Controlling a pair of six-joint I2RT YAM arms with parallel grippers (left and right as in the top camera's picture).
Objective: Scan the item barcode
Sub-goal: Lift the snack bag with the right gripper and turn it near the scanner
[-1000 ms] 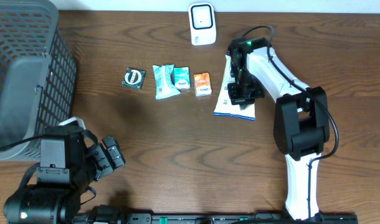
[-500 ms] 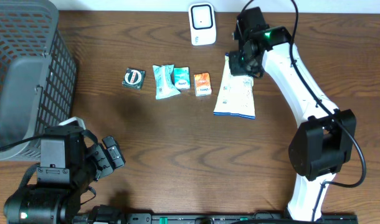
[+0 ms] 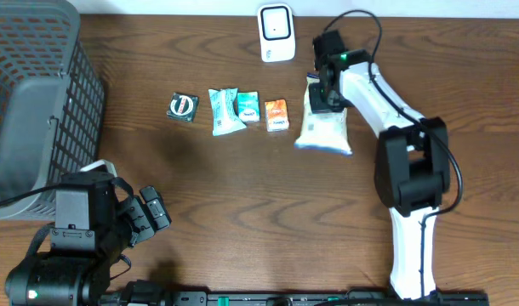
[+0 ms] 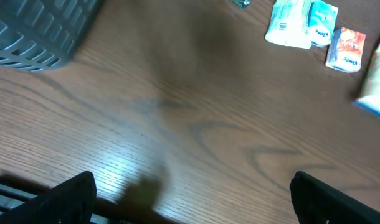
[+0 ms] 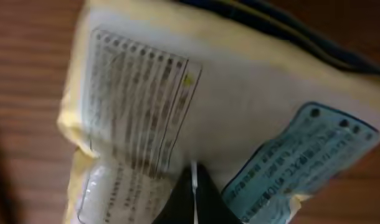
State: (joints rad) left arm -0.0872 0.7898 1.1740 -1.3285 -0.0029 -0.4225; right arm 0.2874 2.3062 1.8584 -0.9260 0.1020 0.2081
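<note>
The item is a cream-white packet [image 3: 324, 127] with printed text and a blue label, right of the row of small packs. My right gripper [image 3: 327, 88] is shut on a thin fold of it; in the right wrist view the black fingertips [image 5: 177, 202] pinch that white fold and the packet [image 5: 177, 106] fills the frame. The white barcode scanner [image 3: 276, 34] stands at the table's back edge, just left of the right gripper. My left gripper [image 3: 151, 217] hangs open over bare wood at the front left, its jaws wide apart with nothing between them [image 4: 190, 208].
A row of small packs lies mid-table: a dark round-logo one [image 3: 183, 106], two teal ones [image 3: 234, 110] and an orange one [image 3: 276, 115]. A grey mesh basket [image 3: 38, 102] fills the back left corner. The right arm's base [image 3: 413, 255] stands at the front right.
The right gripper swung from above the packet's middle to its far end, then came back a little. The packet now looks bunched and raised, no longer flat.
</note>
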